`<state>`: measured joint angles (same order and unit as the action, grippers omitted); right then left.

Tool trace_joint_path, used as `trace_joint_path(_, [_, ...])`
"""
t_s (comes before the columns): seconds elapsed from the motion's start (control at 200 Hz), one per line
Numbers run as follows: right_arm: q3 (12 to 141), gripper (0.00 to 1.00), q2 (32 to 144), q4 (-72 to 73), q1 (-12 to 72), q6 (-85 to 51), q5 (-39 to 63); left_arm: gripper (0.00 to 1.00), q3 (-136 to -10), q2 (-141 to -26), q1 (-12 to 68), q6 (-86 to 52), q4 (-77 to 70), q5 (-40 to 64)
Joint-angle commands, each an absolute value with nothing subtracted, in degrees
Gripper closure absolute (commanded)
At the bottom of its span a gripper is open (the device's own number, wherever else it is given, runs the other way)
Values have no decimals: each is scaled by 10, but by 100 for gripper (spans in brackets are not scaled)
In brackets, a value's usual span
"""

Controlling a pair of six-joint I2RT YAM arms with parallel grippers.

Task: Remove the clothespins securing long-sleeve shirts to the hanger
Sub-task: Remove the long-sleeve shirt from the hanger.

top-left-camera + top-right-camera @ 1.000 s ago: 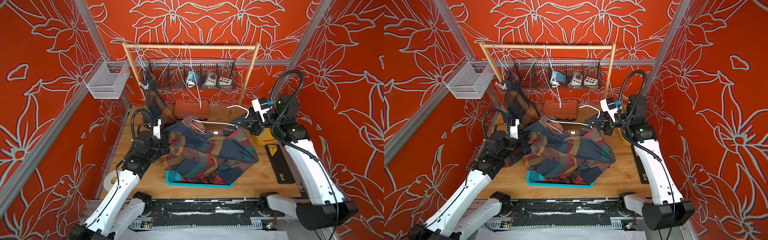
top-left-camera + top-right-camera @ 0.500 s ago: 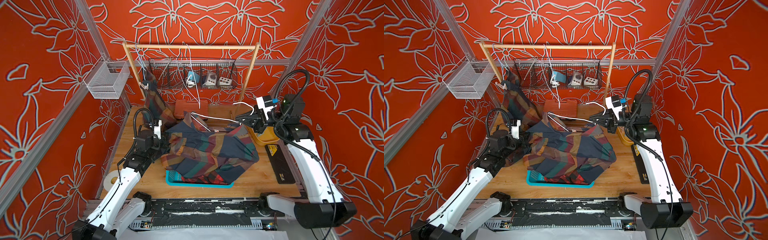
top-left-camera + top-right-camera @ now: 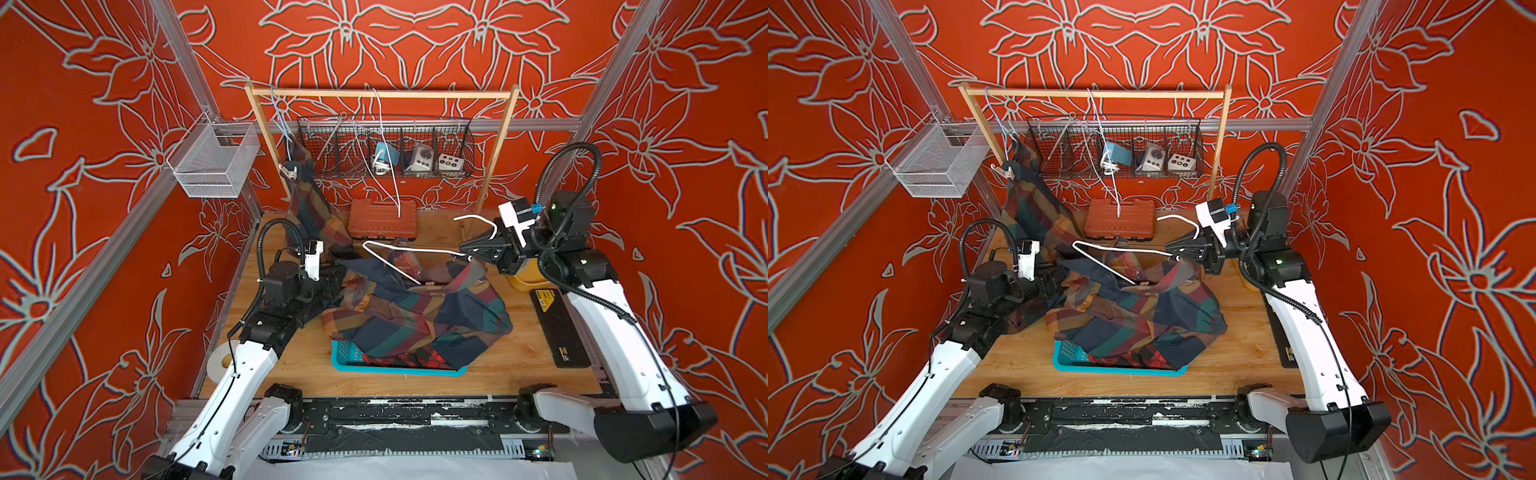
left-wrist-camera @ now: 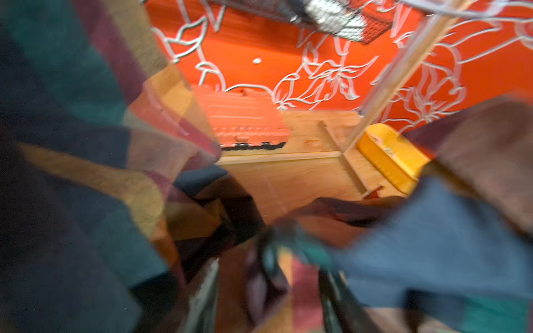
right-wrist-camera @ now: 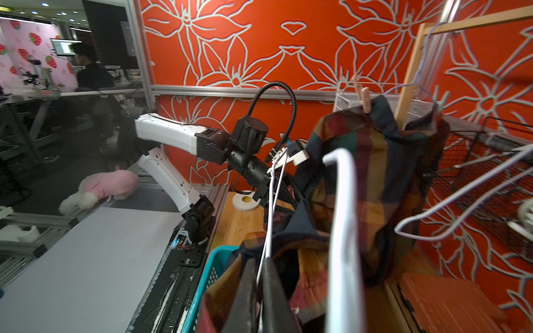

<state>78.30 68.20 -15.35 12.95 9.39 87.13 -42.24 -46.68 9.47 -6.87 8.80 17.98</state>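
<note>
My right gripper (image 3: 468, 249) is shut on the thin white wire hanger (image 3: 399, 251), holding it above a plaid long-sleeve shirt (image 3: 419, 307) heaped over the teal basket (image 3: 347, 353). In the right wrist view the wire (image 5: 271, 201) runs between the closed jaws of that gripper (image 5: 259, 263). A red-and-black check shirt (image 3: 419, 358) lies under the heap. My left gripper (image 3: 332, 279) is at the heap's left edge; in its blurred wrist view its fingers (image 4: 206, 291) stand apart with cloth between them. Another plaid shirt (image 3: 307, 199) hangs at the rack's left end, with a pale pink clothespin (image 5: 364, 96) on its shoulder, seen in both top views (image 3: 1000, 169).
A wooden rack (image 3: 378, 93) carries bare wire hangers (image 3: 388, 166) in front of a black wire wall basket (image 3: 453, 143). An orange tool case (image 3: 382, 218) lies behind the heap. A yellow container (image 3: 524, 283), black pad (image 3: 559, 328), silver mesh basket (image 3: 212, 162) and white roll (image 3: 220, 361) line the sides.
My right gripper has moved the white hanger left and slightly toward the front, over the heaped shirt. The left gripper's jaws have parted at the heap's edge.
</note>
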Motion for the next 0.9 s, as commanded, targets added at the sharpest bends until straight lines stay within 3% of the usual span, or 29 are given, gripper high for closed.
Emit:
trace_joint_path(0.0, [768,100,675,-113,139,78,876,30,-450,-425,105,-20,73,257])
trace_joint_path(0.105, [768,100,684,-117,141,78,847,22,-480,-407,119,13,89,270])
trace_joint_path(0.48, [780,100,711,-192,169,138,783,21,-572,-442,161,98,121,324])
trace_joint_path(0.701, [812,100,732,-282,205,207,757,22,-643,-518,249,181,172,286])
trace_joint_path(0.896, [811,100,736,-270,223,202,739,22,-683,-590,312,219,202,268])
